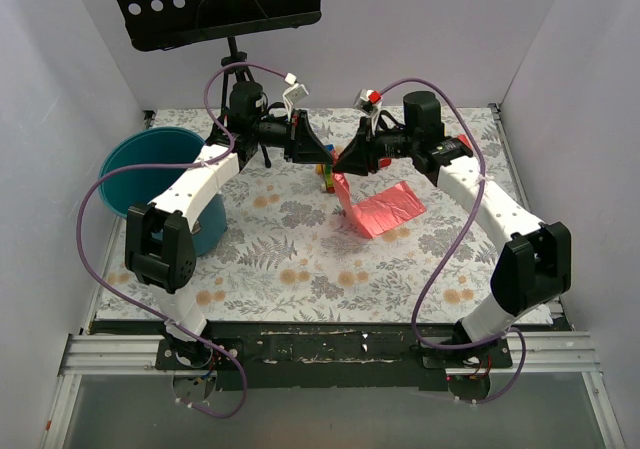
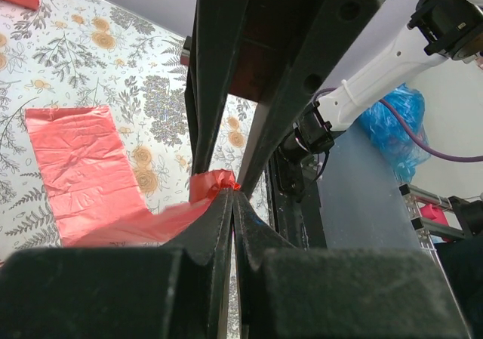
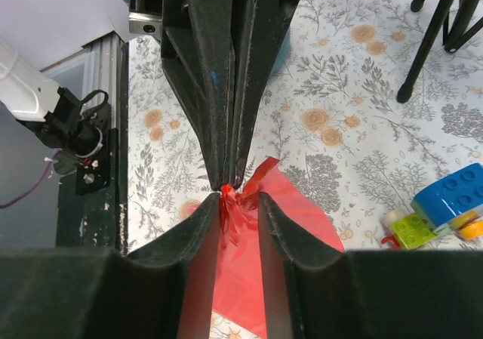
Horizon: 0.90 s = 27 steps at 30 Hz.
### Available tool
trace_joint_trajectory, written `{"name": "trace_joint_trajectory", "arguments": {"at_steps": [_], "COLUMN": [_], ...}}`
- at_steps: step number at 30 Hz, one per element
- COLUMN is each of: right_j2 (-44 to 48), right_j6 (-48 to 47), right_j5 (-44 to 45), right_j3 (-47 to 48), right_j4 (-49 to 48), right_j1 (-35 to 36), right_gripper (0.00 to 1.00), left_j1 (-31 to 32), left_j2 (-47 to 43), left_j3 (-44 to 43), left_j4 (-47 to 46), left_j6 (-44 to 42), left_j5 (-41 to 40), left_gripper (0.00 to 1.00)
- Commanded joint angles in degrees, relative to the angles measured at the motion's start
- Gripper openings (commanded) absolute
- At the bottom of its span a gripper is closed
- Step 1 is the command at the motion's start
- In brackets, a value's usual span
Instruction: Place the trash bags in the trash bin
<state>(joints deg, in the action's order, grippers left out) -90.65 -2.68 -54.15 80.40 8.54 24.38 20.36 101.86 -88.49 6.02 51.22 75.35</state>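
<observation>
My left hand (image 2: 232, 195) was clamped on a bunched corner of the trash bag (image 1: 385, 209); my right hand (image 3: 240, 199) was closing on it too. The rest draped at the far middle of the tabletop (image 1: 290, 269). Light, floppy, slippery film, best gripped bunched.

Arms (image 1: 200, 184): white shells, blk joints, purple cables (image 1: 245, 66).

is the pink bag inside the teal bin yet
No, the pink bag is spread out on the table, well to the right of the teal bin.

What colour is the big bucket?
The bucket is teal, a blue-green. The top camera shows it best.
</observation>
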Motion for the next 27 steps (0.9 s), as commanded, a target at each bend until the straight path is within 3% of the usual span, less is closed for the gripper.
{"name": "trace_joint_trajectory", "arguments": {"at_steps": [1,2,4,17,23,25,27], "right_j2": [-0.4,-0.4,-0.23,6.71,6.02,5.14,4.26], "right_j6": [1.36,1.36,1.45,-1.28,-0.4,-0.14,0.13], "right_j5": [-1.92,-2.62,-2.89,-2.45,-2.1,-2.01,-2.36], "right_j3": [3.36,3.27,3.18,-3.05,-2.53,-2.09,-1.39], "right_j4": [-4.05,-4.4,-4.58,-1.33,-1.77,-1.59,-1.42], "right_j1": [0.49,0.49,0.49,-1.79,-1.79,-1.79,-1.71], "right_gripper": [0.2,0.08,0.02,0.01,0.01,0.03,0.08], "left_j1": [-0.32,-0.32,-0.32,-1.11,-1.02,-0.76,-0.06], "left_j2": [-4.92,-4.92,-5.1,-5.27,-4.31,-4.65,-5.01], "left_j3": [0.86,1.03,1.12,0.6,0.51,1.03,1.47], "left_j4": [-1.36,-1.54,-1.1,2.94,-0.99,-5.21,-7.85], "left_j6": [0.46,0.46,0.02,-4.38,-0.61,3.17,4.58], "left_j5": [1.81,1.82,1.38,-1.52,0.84,0.68,-0.29], "left_gripper": [0.0,0.0,0.0,0.0,0.0,0.19,0.31]}}
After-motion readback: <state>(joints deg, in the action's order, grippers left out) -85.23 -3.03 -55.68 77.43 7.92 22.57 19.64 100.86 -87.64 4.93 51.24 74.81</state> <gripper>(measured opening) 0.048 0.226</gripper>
